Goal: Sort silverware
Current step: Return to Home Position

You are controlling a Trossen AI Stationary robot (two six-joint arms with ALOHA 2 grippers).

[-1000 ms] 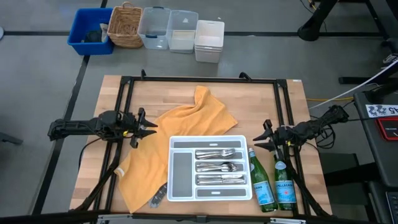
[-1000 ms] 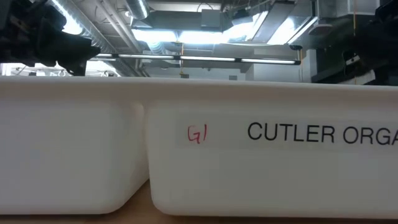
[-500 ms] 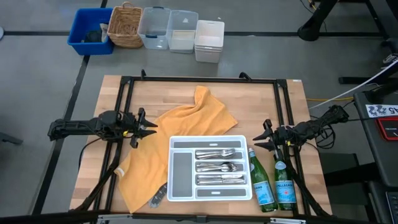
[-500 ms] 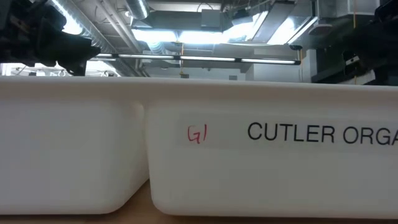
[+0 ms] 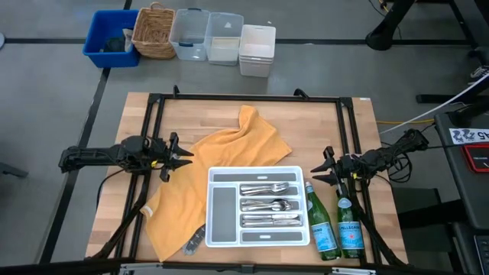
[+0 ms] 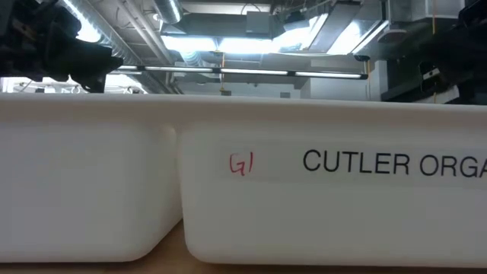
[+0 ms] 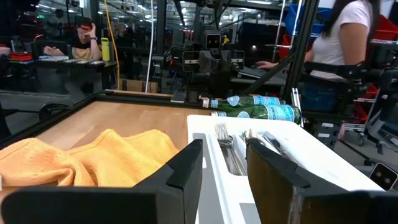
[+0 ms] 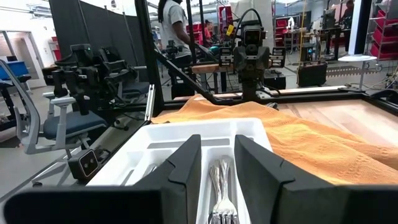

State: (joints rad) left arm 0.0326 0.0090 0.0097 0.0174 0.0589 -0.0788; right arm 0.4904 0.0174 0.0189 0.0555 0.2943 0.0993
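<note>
Left gripper [image 5: 186,159], right gripper [image 5: 315,176] held open, empty, unmoved, flanking white divided plastic tray [image 5: 252,169]; shiny metal silverware [image 5: 269,205] sorted inside; task judged done.

2 btls [image 5: 323,229], 1 tray [image 5: 209,214], 1 cloth [image 5: 237,145], 5 bins [image 5: 225,38].

Robotics lab: ceiling pipes [image 6: 137,34], office chairs [image 8: 65,121]

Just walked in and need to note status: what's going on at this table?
Nothing is being handled. The left gripper hangs at the table's left side by the orange cloth, the right gripper at the right side by two green bottles, both with jaws open and empty. The silverware lies in the white tray's middle compartments. A dark-handled utensil lies at the cloth's edge beside the tray.
</note>
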